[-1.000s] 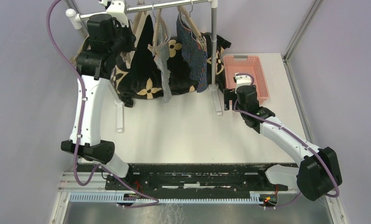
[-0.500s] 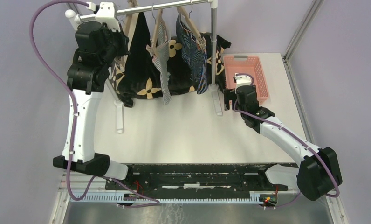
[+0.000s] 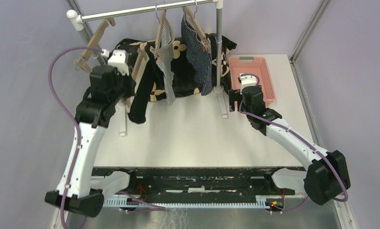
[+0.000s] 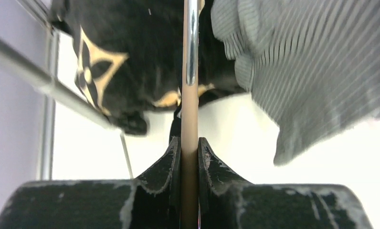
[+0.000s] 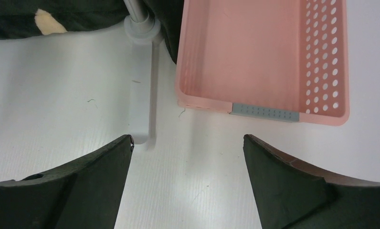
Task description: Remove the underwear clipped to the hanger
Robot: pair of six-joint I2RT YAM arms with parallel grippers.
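My left gripper point(image 3: 131, 82) is shut on the tan bar of a wooden hanger point(image 3: 141, 56), held below the rail. The plain black underwear point(image 3: 141, 98) hangs from that hanger. In the left wrist view my fingers point(image 4: 171, 157) pinch the bar point(image 4: 189, 109). The grey-white striped underwear point(image 3: 167, 64) and the navy striped underwear point(image 3: 197, 50) hang clipped on hangers on the rail point(image 3: 131, 10). The grey one also shows in the left wrist view point(image 4: 312, 62). My right gripper point(image 3: 233, 101) is open and empty, low over the table point(image 5: 187, 138).
A big black cloth with tan flowers point(image 3: 178, 47) lies behind the rack. An empty wooden hanger point(image 3: 93, 44) hangs at the rail's left end. A pink basket point(image 3: 269, 78) stands right of the rack post point(image 3: 219, 47); its wall point(image 5: 321, 57) and the rack foot point(image 5: 145, 86) lie ahead of my right gripper.
My left arm has come down and forward from the rail, bringing the hanger with the black underwear off the rail. The right arm has not moved.
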